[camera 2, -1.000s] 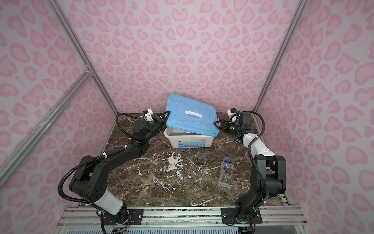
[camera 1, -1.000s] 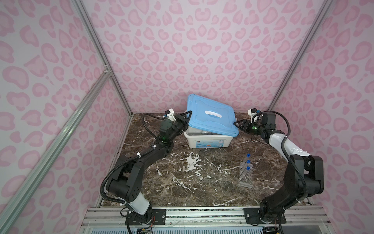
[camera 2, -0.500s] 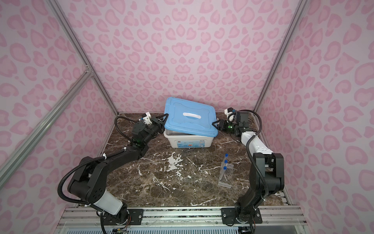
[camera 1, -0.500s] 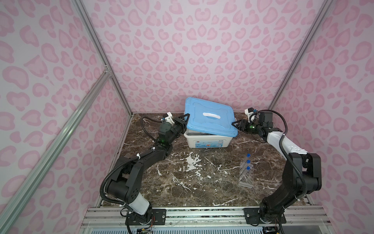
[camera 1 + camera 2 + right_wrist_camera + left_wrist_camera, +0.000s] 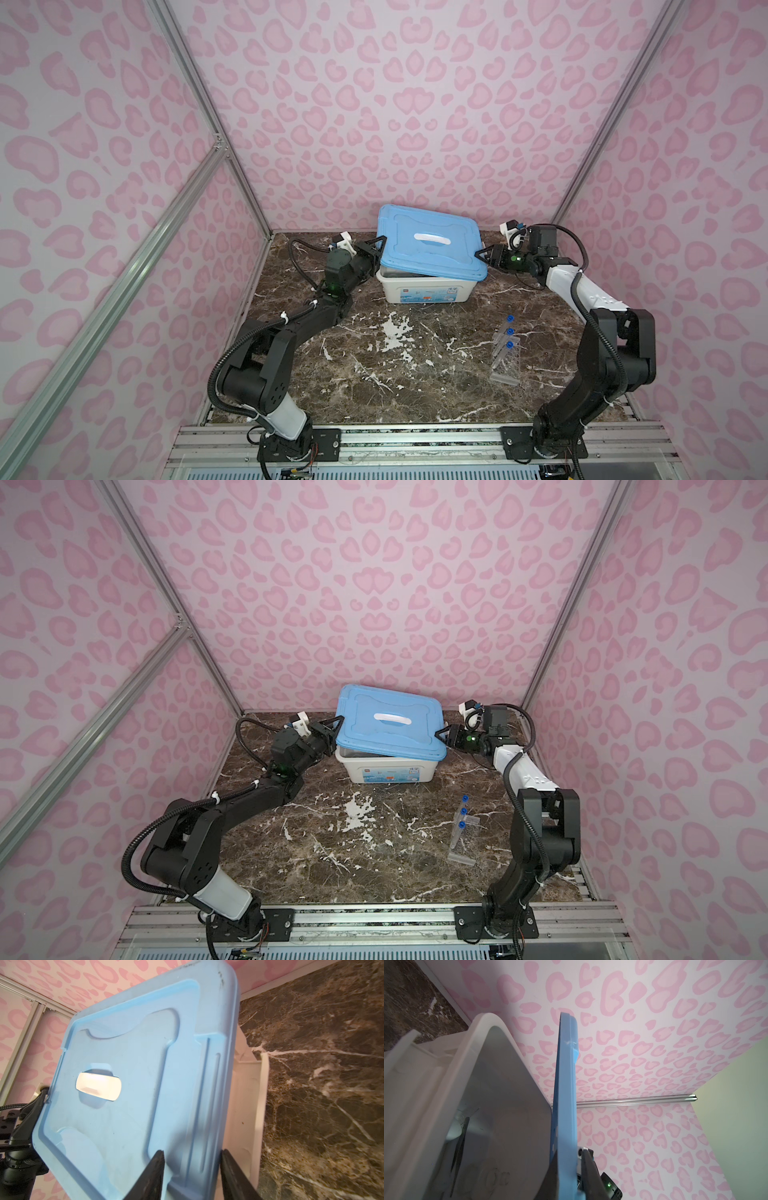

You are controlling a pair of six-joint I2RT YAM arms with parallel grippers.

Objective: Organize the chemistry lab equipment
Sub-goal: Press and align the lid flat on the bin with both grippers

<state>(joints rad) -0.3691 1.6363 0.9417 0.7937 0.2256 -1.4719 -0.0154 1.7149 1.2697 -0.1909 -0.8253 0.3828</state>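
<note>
The clear tube rack (image 5: 506, 357) (image 5: 464, 837) stands on the marble at the right, holding three blue-capped test tubes (image 5: 508, 332) (image 5: 462, 812). At the back, the blue lid (image 5: 428, 249) (image 5: 386, 729) lies tilted and skewed over the white bin (image 5: 424, 291) (image 5: 386, 773). My left gripper (image 5: 379, 245) (image 5: 569, 1155) is shut on the lid's (image 5: 564, 1105) left edge. My right gripper (image 5: 482, 254) (image 5: 192, 1152) is closing around the lid's (image 5: 135, 1084) right rim. Something white and rounded (image 5: 453, 1132) shows dimly inside the bin (image 5: 436, 1095); I cannot tell what it is.
Pink patterned walls close in the marble table (image 5: 395, 374) on three sides. The bin (image 5: 247, 1105) sits close to the back wall. A metal rail (image 5: 415, 440) with both arm bases runs along the front edge.
The lid has come down a little on its left side with the left gripper. The right gripper's jaws have narrowed onto the lid's rim.
</note>
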